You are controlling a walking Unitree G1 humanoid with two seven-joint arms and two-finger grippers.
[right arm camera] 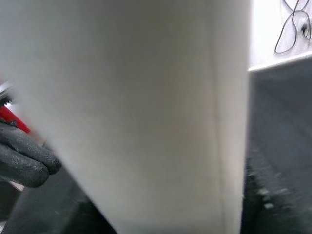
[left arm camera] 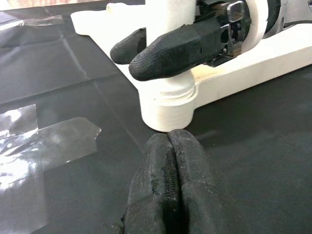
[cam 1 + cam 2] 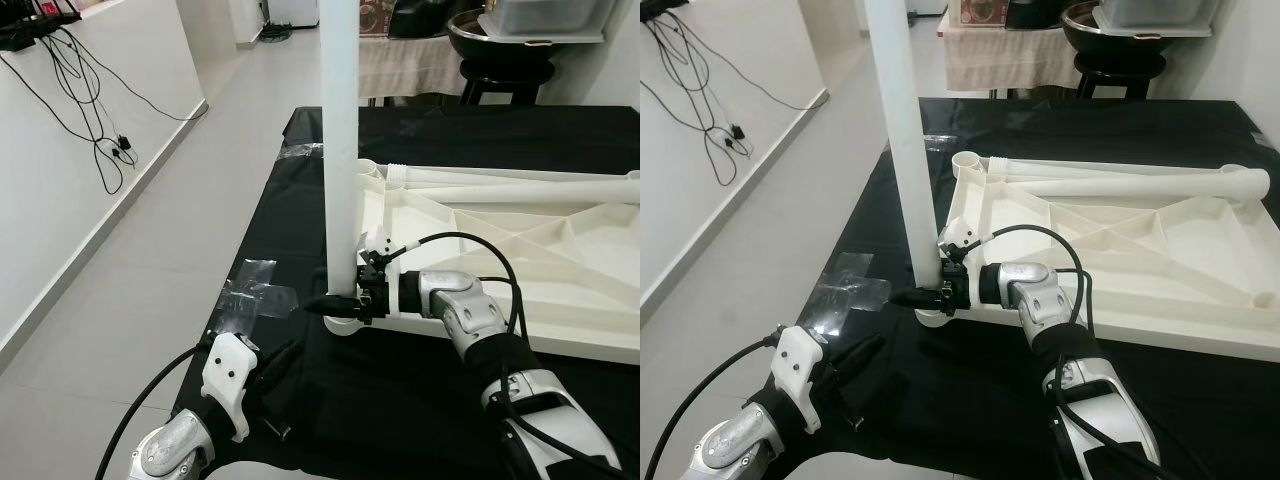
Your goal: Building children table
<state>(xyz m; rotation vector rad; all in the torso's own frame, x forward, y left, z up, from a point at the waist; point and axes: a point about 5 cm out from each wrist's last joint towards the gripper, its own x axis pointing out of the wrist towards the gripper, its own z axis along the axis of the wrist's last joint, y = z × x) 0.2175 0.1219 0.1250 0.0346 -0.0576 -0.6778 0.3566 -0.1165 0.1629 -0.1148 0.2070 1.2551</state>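
Observation:
A white children's table top [image 3: 560, 270] lies upside down on a black mat [image 3: 400, 390]. A white table leg [image 3: 340, 150] stands upright in its near left corner socket [image 2: 168, 109]. My right gripper [image 3: 335, 300] is shut on the table leg just above the socket, one finger on each side; the fingers [image 2: 165, 48] and the leg [image 1: 146, 112] appear close up in the wrist views. My left gripper [image 3: 865, 350] is shut, low over the mat just in front of the socket, holding nothing. A second leg [image 3: 520, 180] lies along the far side of the table top.
Clear tape patches [image 3: 255, 300] are stuck on the mat near its left edge. Black cables [image 3: 90, 90] hang on the white wall at left. A black stool with a dark bowl [image 3: 505, 45] stands behind the mat. Bare floor [image 3: 170, 230] lies to the left.

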